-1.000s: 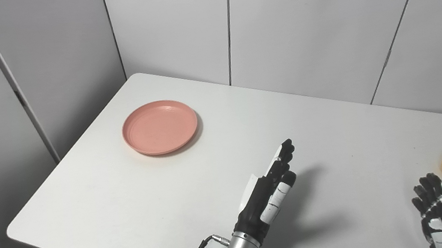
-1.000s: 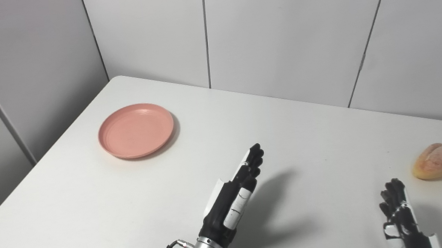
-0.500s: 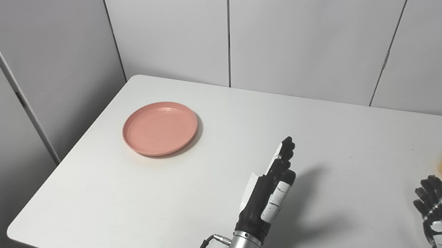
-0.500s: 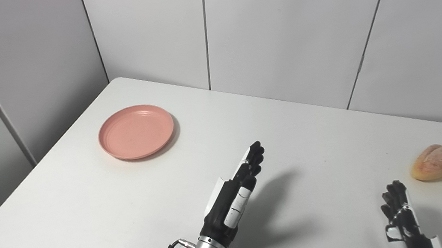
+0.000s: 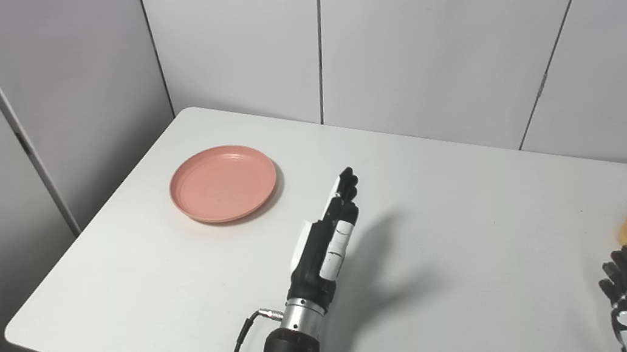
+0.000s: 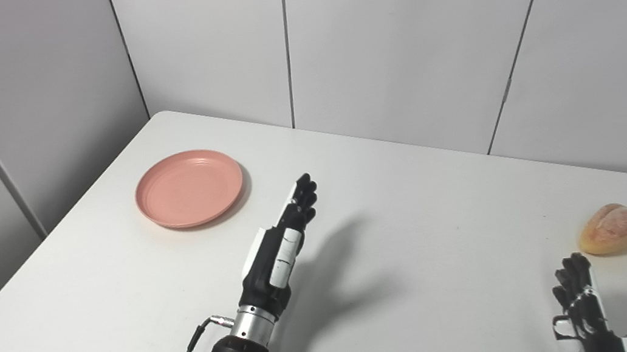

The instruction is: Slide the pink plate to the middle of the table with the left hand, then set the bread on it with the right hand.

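Left hand (image 5: 330,232) empty, short of pink plate (image 5: 223,182)

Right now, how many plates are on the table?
1. The plate sits near the table's far left corner, with nothing on it. No other plate shows.

1. A white table (image 5: 182,292) with rounded corners fills the lower part of both views. Its far edge runs along the wall, and its left corner stands free.
2. Behind the table there is a wall (image 5: 422,32) of pale grey panels, divided by thin dark vertical seams.
3. On the left, a second panelled wall (image 5: 81,92) meets the back one at a corner, just beyond the far left end of the table.
4. Soft grey shadows (image 5: 375,265) lie on the table top.
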Controlling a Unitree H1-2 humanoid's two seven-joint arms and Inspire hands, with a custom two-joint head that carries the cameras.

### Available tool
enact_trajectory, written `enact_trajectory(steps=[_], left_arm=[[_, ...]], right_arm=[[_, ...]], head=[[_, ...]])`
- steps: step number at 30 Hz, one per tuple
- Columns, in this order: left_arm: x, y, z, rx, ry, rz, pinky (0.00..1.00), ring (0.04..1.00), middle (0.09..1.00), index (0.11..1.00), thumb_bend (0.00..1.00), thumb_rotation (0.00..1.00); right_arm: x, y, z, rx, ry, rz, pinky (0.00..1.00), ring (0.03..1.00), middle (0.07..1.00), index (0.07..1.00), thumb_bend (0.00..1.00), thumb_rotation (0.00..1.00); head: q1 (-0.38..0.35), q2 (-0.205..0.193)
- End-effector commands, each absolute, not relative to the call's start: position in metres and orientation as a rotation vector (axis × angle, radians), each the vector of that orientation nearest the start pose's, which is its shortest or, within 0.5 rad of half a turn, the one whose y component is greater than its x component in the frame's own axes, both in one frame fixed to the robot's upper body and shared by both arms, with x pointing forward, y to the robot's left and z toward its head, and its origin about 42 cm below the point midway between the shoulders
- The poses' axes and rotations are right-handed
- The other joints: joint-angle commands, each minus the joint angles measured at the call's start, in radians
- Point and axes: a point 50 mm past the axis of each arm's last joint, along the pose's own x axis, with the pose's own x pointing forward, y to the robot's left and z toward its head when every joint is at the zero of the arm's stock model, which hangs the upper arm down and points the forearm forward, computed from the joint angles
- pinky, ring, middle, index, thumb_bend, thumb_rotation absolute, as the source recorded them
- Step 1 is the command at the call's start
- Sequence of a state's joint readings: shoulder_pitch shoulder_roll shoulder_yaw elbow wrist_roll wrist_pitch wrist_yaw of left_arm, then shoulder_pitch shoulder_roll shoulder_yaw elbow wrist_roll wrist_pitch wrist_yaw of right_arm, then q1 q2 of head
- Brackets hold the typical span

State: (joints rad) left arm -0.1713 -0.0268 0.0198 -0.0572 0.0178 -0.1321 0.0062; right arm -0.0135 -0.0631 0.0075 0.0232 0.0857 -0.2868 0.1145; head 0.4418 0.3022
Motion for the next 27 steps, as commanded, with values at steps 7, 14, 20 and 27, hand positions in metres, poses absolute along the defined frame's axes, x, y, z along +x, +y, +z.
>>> enact_trajectory(steps=[7,14,20,27], left_arm=[[0.345,0.216,0.221,-0.014,-0.472,0.002,0.98,0.985,1.0,0.992,0.8,1.0],[0.354,0.25,0.233,0.022,-0.46,0.061,0.97,0.973,0.983,0.966,0.81,1.0],[0.36,0.278,0.243,0.055,-0.466,0.12,0.99,0.985,0.98,0.964,0.81,1.0],[0.371,0.31,0.249,0.11,-0.466,0.182,0.98,0.956,0.953,0.954,0.81,1.0]], right_arm=[[0.291,-0.217,0.109,0.019,-0.303,0.114,0.99,1.0,1.0,1.0,0.64,0.85],[0.289,-0.216,0.109,0.02,-0.303,0.118,0.99,1.0,1.0,1.0,0.67,0.85],[0.289,-0.216,0.11,0.025,-0.303,0.118,0.99,1.0,1.0,1.0,0.66,0.84],[0.289,-0.215,0.109,0.03,-0.305,0.12,1.0,0.997,1.0,1.0,0.62,0.84]], head=[[-0.005,-0.002],[-0.002,-0.002],[-0.001,-0.006],[0.003,-0.01]])
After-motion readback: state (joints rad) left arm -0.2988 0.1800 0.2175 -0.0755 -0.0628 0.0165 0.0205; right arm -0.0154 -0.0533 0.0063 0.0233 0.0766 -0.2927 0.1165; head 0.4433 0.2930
